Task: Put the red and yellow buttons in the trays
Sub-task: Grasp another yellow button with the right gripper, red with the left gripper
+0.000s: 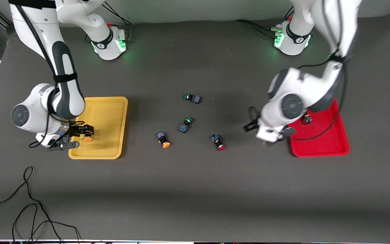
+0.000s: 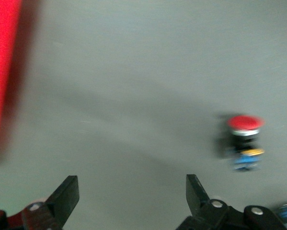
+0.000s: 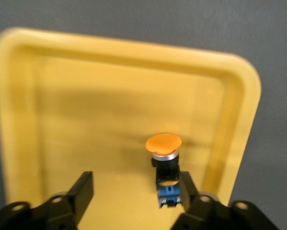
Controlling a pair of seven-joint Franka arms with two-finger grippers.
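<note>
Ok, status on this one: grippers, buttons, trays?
Right gripper open over yellow tray, yellow button beside one finger. Left gripper open, empty, between red tray and loose red button. Nothing blocking.

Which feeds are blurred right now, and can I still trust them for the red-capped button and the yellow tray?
Left wrist view: motion-smeared, yet the red-capped button on the table and the open left gripper read clearly. Right wrist view: soft at the yellow tray rim, orange-capped button sharp against one finger of the open right gripper. Front view: sharp, only the left arm smeared.
</note>
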